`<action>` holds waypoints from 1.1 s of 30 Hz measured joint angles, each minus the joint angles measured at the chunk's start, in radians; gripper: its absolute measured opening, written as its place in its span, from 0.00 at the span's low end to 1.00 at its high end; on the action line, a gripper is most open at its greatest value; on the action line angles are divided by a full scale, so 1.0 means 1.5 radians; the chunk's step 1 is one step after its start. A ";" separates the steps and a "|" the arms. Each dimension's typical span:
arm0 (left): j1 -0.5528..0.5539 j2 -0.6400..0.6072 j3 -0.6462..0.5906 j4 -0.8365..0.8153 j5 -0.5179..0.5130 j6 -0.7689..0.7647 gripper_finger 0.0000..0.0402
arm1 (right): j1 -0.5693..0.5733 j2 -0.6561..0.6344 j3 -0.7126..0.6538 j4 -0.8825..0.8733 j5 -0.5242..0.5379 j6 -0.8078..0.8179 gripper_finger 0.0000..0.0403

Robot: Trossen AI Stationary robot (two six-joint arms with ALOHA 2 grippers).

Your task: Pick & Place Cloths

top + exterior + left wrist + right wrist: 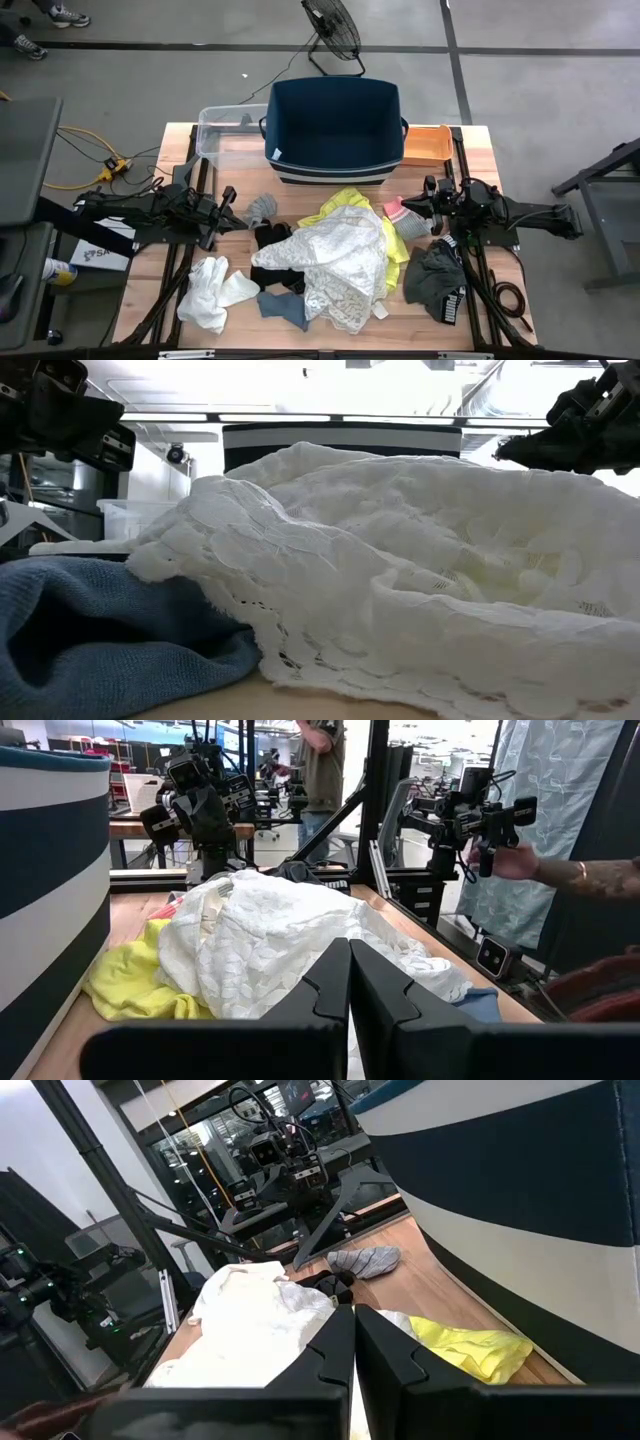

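Observation:
The cloths lie heaped mid-table: white lace fabric [345,262] [400,560] on top of a neon yellow shirt [352,200] [130,982], black socks [272,237], a grey sock [262,207] [365,1260], white socks [212,290], a blue sock [283,306] [90,630] and dark grey shorts [435,282]. A pink-and-white sock [398,209] lies by the right arm. My left gripper [238,208] [350,982] hangs shut at the pile's left, level and above the table. My right gripper [408,207] [354,1345] hangs shut at the pile's right, level too.
A navy tub [335,125] stands at the far middle, with a clear bin [222,135] to its left and a small orange tray [428,145] to its right. Beyond the table a person's hand [510,862] holds a dark device, and another person [322,765] stands farther back.

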 joint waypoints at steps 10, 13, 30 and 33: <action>0.000 0.000 0.000 0.000 0.000 0.000 0.00 | 0.000 0.000 0.000 0.000 0.000 0.001 0.01; 0.000 0.000 0.000 0.000 0.000 0.000 0.00 | 0.000 0.000 0.000 0.000 0.000 0.044 0.01; 0.000 0.000 0.000 0.000 0.000 0.000 0.00 | 0.000 0.000 -0.001 0.030 -0.072 0.280 0.01; 0.000 0.000 0.000 0.000 0.000 0.000 0.00 | 0.001 0.001 0.008 0.038 -0.047 0.280 0.01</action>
